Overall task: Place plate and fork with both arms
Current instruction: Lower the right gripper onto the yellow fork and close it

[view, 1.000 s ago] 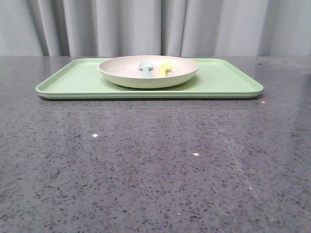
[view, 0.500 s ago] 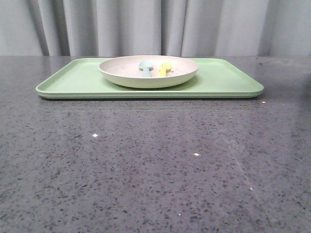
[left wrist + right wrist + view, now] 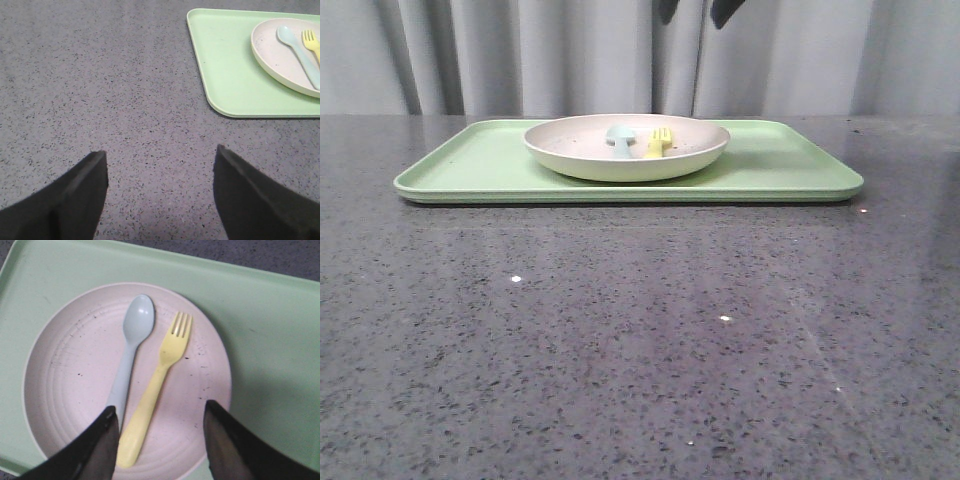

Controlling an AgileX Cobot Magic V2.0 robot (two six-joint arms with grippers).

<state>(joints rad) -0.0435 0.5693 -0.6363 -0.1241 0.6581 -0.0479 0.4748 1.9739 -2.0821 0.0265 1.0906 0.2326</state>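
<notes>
The cream speckled plate [image 3: 626,147] sits on the light-green tray [image 3: 480,165] at the back of the table. The yellow fork [image 3: 658,143] lies in the plate beside a pale blue spoon [image 3: 620,138]. My right gripper [image 3: 695,10] hangs open high above the plate, only its fingertips showing at the front view's top edge. In the right wrist view the right gripper [image 3: 160,412] is open over the plate [image 3: 75,370], above the handle end of the fork [image 3: 155,385]. My left gripper [image 3: 160,155] is open and empty over bare table, apart from the tray [image 3: 225,65] and plate [image 3: 280,55].
The tray [image 3: 270,340] is much wider than the plate. Dark speckled table [image 3: 640,340] stretches in front of the tray. Grey curtains [image 3: 570,55] hang behind the table. The spoon [image 3: 132,345] lies close beside the fork.
My right gripper's fingertips have come into the front view at the top, above the plate. The plate, fork and spoon have barely moved.
</notes>
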